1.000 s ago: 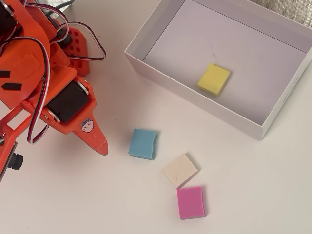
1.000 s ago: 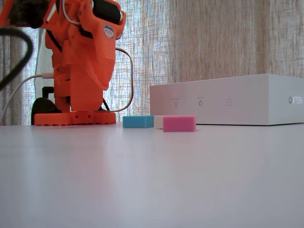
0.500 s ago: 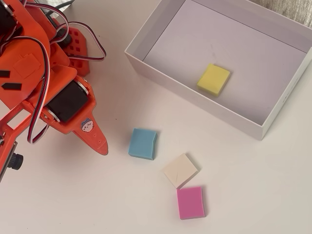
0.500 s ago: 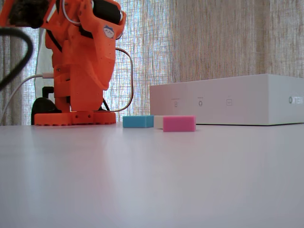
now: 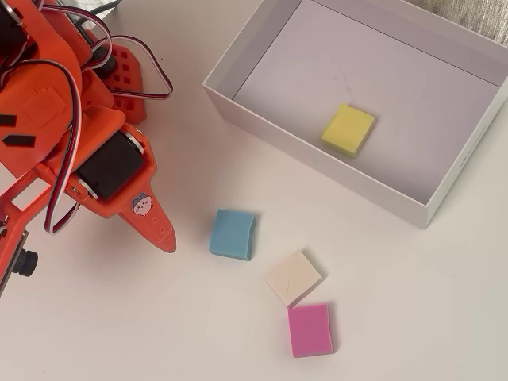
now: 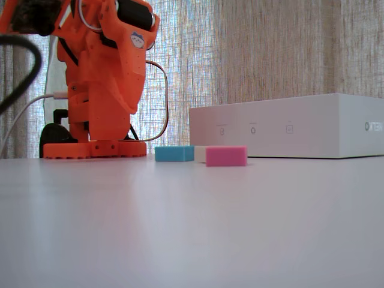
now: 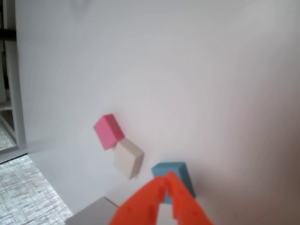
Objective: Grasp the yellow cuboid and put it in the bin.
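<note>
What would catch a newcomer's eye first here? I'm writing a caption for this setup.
The big orange arm fills the overhead view's left side, its gripper shut and empty in the wrist view. Next comes the yellow cuboid, already lying inside the bin, then the blue, cream and pink blocks on the table.

Orange arm (image 6: pixel 105 78) stands at left. Blue block (image 6: pixel 174 153), pink block (image 6: pixel 226 156) and white bin (image 6: pixel 300 126) lie to its right.
</note>
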